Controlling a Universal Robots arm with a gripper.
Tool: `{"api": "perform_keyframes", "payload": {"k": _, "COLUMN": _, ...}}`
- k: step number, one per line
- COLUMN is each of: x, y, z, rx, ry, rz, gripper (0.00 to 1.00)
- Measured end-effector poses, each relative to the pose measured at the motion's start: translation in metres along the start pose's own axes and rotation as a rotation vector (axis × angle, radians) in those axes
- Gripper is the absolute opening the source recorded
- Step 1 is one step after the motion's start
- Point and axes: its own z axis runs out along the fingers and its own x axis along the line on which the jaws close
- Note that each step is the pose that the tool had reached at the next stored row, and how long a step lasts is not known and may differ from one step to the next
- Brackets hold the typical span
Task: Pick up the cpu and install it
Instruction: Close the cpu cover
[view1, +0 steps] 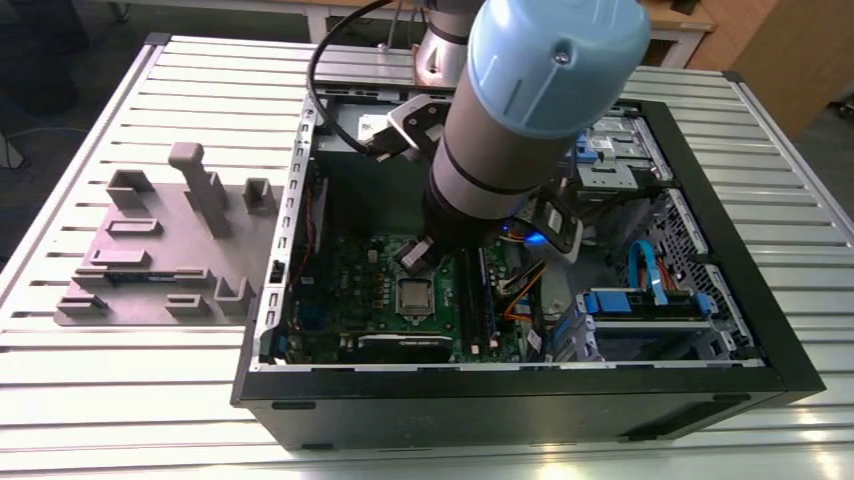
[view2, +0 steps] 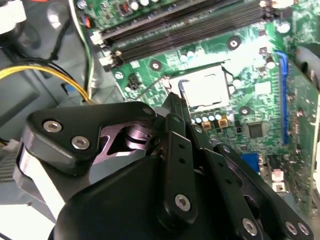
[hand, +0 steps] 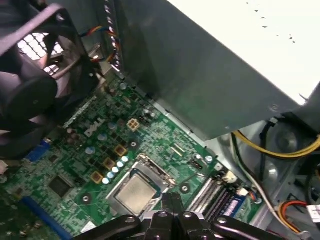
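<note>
Your arm (view1: 514, 130) reaches down into the open case (view1: 534, 385), which lies on its side on the slatted tabletop (view1: 120, 400) so the board (view1: 354, 275) faces up and can be worked from above. The cpu (hand: 135, 194) sits flat in its socket (hand: 150, 167) near the middle of the board; in the second wrist view it shows as a pale square (view2: 207, 90) framed by the socket's metal bracket. From these pictures you would judge it already seated rather than carried, since nothing lies between the jaws.

The gripper (hand: 171, 200) hangs just above the socket's edge nearest the memory slots (hand: 212, 195). Both wrist views show the two fingers pressed together, so the jaws are closed and empty. The tips point at the rim of the socket, not at the chip's middle; whether they touch the bracket you cannot tell.

The grey power supply (hand: 210, 75) stands close beside the socket and the fan (hand: 30, 85) on the other side, which leaves a narrow corridor for the wrist. The fixture tray (view1: 160, 250) rests on the tabletop to the exterior view's left of the case.
</note>
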Motion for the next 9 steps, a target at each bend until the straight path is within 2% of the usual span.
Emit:
{"api": "perform_keyframes", "payload": {"k": 3, "x": 0.0050, "y": 0.0041, "z": 0.0002, "rx": 0.0043, "ry": 0.0036, "rz": 0.000, "gripper": 0.11}}
{"api": "perform_keyframes", "payload": {"k": 6, "x": 0.0060, "y": 0.0048, "z": 0.0004, "rx": 0.0083, "ry": 0.0073, "rz": -0.001, "gripper": 0.11}}
{"api": "perform_keyframes", "payload": {"k": 9, "x": 0.0061, "y": 0.0049, "z": 0.0004, "rx": 0.0096, "ry": 0.0083, "rz": -0.001, "gripper": 0.11}}
